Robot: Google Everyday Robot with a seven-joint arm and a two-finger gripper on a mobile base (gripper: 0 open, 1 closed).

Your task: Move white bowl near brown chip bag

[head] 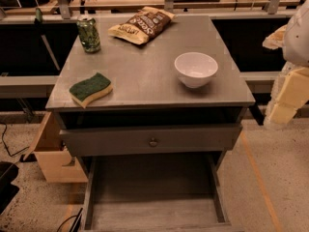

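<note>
The white bowl (pixel 195 69) stands upright on the right side of the grey table top (pixel 145 81), toward the front. The brown chip bag (pixel 142 24) lies flat at the back of the table, left of centre, its tan-yellow end pointing left. The bowl and bag are well apart. My gripper (pixel 285 103) is a pale, cream-coloured shape at the right edge of the view, off the table's right side and level with its front edge, holding nothing that I can see. It is to the right of the bowl and not touching it.
A green can (pixel 89 34) stands at the back left corner. A green-topped yellow sponge (pixel 91 89) lies at the front left. Below the top, a drawer (pixel 152 140) with a knob is slightly out and a lower drawer (pixel 154 202) is pulled open. A wooden box (pixel 50 153) sits on the floor at the left.
</note>
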